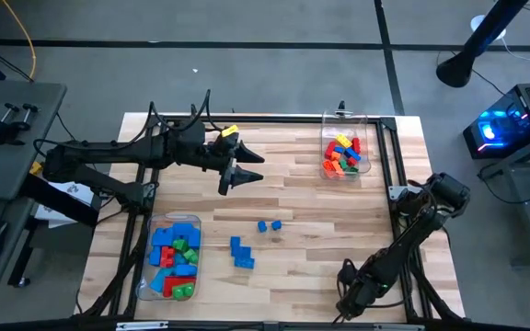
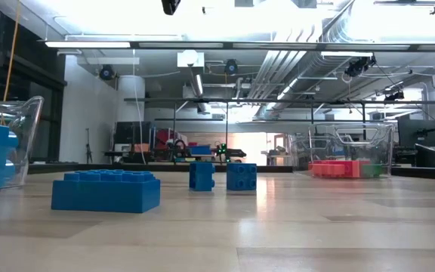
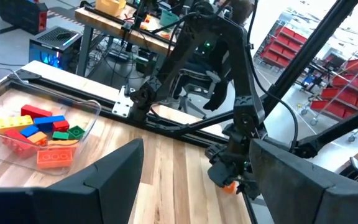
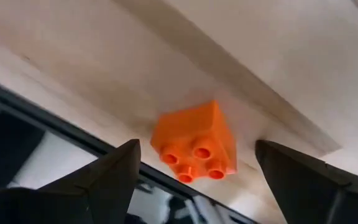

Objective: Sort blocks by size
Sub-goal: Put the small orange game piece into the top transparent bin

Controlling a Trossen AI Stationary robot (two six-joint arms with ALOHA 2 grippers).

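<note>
My right gripper is open, low at the table's near edge on the right. In its wrist view its fingers stand on either side of a small orange block without touching it. The block lies on the table beside the black frame rail and also shows in the left wrist view. My left gripper is open and empty, above the table's far middle. A larger blue block and two small blue blocks lie loose on the table's middle. They also show in the low view.
A clear tub at the far right holds small blocks in several colours. A clear tub at the near left holds larger blue, red and green blocks. A black frame rail runs around the table.
</note>
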